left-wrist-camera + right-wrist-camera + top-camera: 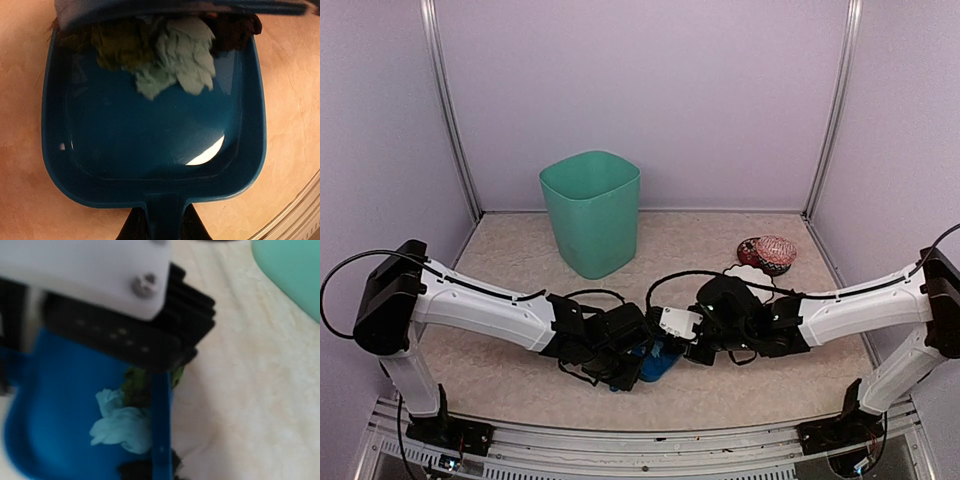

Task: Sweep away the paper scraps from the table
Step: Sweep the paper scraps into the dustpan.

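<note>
The paper scraps lie in a bunch at the mouth of the blue dustpan: a pale crumpled one, a green one and a black one. My left gripper is shut on the dustpan's handle, and the pan lies flat on the table. The blue brush stands along the pan's open edge against the scraps, and it also shows as a blurred bar at the top of the left wrist view. My right gripper is shut on the brush. Both grippers meet at the table's front middle, where the dustpan shows beneath them.
A tall green bin stands at the back, left of centre. A patterned red and pink bowl sits at the back right with a white scalloped piece beside it. The table's metal front rim runs close by the dustpan.
</note>
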